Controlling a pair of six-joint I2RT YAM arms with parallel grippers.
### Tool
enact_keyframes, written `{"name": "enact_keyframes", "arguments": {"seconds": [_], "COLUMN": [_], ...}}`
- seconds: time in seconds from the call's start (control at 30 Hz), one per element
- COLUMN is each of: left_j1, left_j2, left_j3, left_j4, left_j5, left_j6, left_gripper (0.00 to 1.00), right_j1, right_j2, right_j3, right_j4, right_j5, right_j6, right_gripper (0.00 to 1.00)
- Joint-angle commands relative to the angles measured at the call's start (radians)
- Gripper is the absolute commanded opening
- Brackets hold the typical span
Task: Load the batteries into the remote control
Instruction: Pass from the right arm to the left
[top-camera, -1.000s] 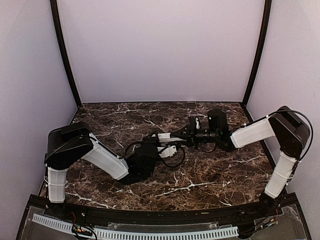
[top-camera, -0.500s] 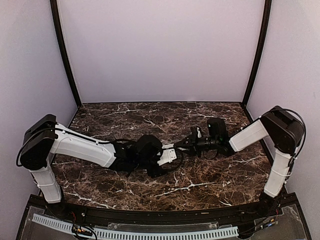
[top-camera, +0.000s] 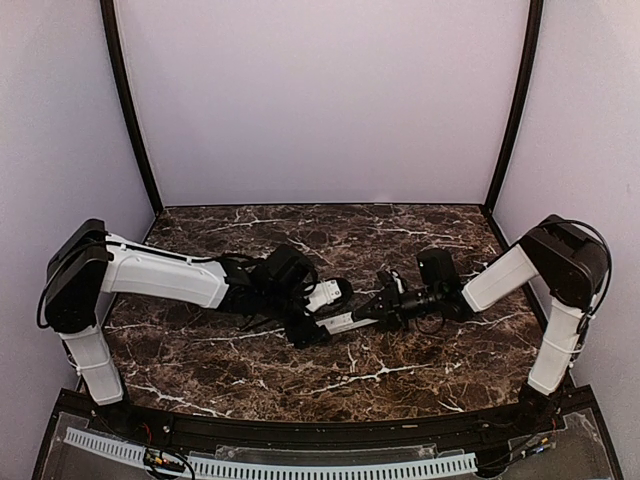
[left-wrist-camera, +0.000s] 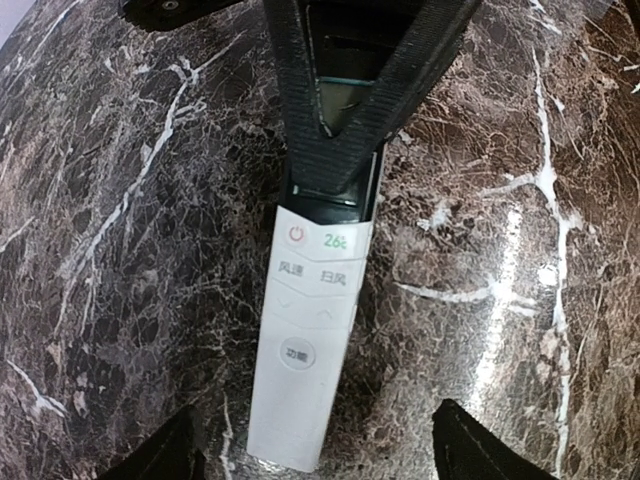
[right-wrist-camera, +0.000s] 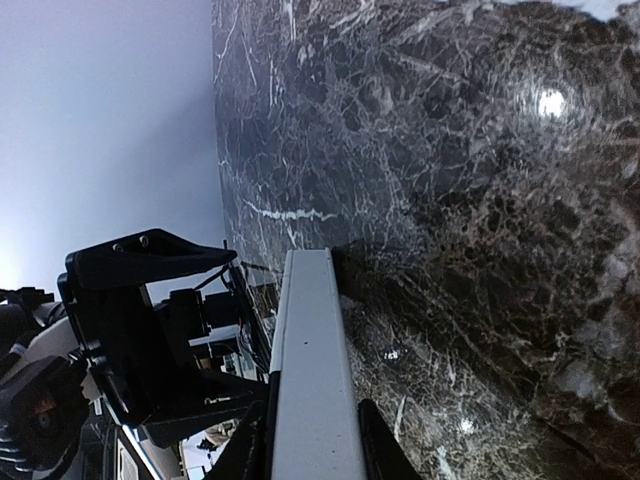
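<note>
The remote control (top-camera: 340, 322) is a slim white bar, button face up in the left wrist view (left-wrist-camera: 305, 340). It lies low over the marble table (top-camera: 420, 360); I cannot tell if it touches. My right gripper (top-camera: 382, 308) is shut on its dark-window end, and its black fingers (left-wrist-camera: 400, 90) cross that end. In the right wrist view the remote (right-wrist-camera: 310, 370) runs out from between my right gripper (right-wrist-camera: 312, 440). My left gripper (top-camera: 303, 330) is open, and the left gripper (left-wrist-camera: 320, 455) straddles the remote's free end without touching it. No batteries are in view.
Pale walls and black corner posts (top-camera: 125, 100) enclose the table on three sides. The black front rail (top-camera: 320, 430) runs along the near edge. Both arms meet near the table's middle, with cables (top-camera: 350, 330) hanging by the grippers.
The right gripper has brought the remote nearer and lower. The left arm has swung its elbow out to the left, and its gripper now sits over the remote's free end.
</note>
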Motion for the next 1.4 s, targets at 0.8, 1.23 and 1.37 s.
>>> {"name": "enact_keyframes", "arguments": {"seconds": [0.8,1.23,1.37], "left_j1": [-0.028,-0.035,-0.04], "left_j2": [0.115,0.131,0.139], "left_j3": [0.034,0.032,0.042], "left_j4": [0.012,-0.012,-0.04], "left_j5": [0.089,0.103,0.094], "left_j6": [-0.106,-0.114,-0.11], "left_gripper": [0.37,0.14,0.1], "right_j1": [-0.004,-0.003,-0.003], "right_j2": [0.086,0.074,0.059], "right_j3": [-0.049,-0.038,-0.035], "right_j4": [-0.043,-0.089,-0.126], "right_j5": [-0.043,-0.018,0.004], "right_j6": [-0.122,-0.149,-0.164], "right_gripper": [0.0,0.08,0.15]}}
